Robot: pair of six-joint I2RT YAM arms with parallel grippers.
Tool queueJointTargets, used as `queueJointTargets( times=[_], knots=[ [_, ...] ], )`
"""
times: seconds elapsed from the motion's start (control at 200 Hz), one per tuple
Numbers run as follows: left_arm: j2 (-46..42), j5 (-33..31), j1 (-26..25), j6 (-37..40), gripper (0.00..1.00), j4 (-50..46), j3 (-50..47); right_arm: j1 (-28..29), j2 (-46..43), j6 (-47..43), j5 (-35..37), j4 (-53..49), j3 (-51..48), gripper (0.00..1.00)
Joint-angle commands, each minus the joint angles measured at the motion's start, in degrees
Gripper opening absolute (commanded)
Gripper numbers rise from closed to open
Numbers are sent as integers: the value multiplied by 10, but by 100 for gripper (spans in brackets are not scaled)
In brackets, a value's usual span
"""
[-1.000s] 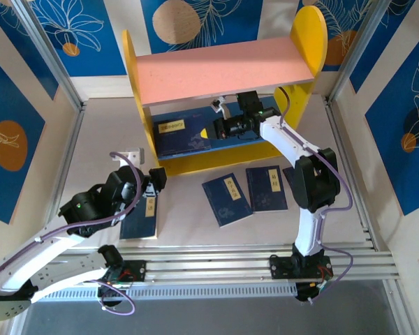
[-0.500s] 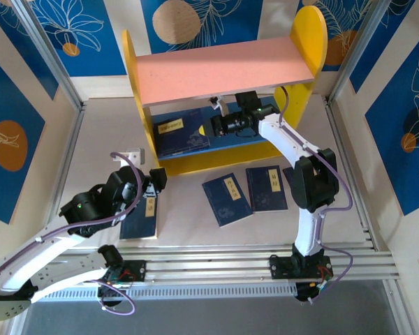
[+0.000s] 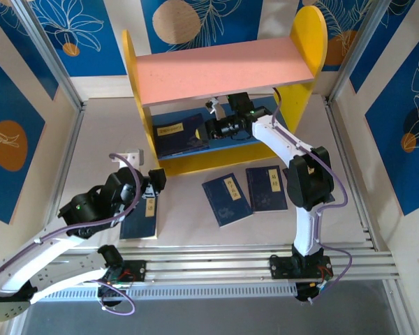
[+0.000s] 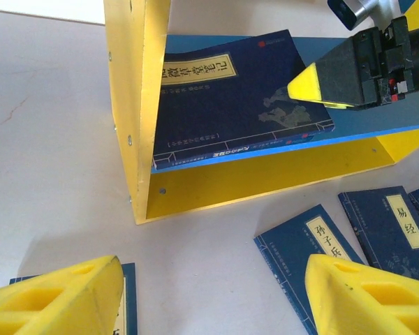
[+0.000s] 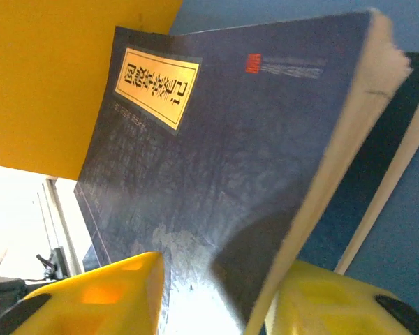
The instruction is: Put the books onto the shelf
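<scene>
Two books, one on top of the other, rest on the blue lower board of the shelf, against its left panel. The right tool reaches in under the pink board, its fingers parted around the upper book's edge and seemingly loose on it, so this placement looks nearly done. Four more books wait on the table in front of the shelf. The left tool, spread wide and empty, hovers over the leftmost one. Next, the right tool should back straight out without dragging the book.
</scene>
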Motion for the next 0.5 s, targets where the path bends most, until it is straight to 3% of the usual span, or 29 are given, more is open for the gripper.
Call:
queueJointTargets(
  times=[0.0,0.19,0.495],
  knots=[
    [-6,-10,4,0,70,7,-6,9,0,-3,30,-13,30,46],
    [-8,-8,3,0,70,3,-6,14,0,-2,98,-31,44,58],
    [-10,-7,4,-1,70,1,-9,8,-27,-3,134,-35,28,62]
  ],
)
